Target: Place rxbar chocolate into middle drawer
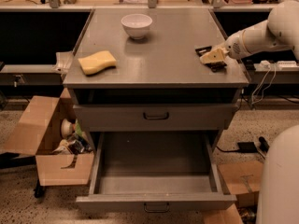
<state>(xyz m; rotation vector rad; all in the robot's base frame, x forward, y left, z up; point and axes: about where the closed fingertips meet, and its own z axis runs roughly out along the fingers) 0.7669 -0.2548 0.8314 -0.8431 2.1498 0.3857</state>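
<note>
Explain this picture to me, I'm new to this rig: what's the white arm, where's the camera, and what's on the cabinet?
The white arm reaching in from the right is the robot's only arm, ending in its gripper. The single camera looks down at the cabinet's front. On the cabinet top lie a white bowl, a yellow sponge and, near the right edge, the rxbar chocolate in its black wrapper. The gripper sits right over it; a firm hold can't be confirmed. Below, the upper drawer is closed and the middle drawer is pulled open.
</note>
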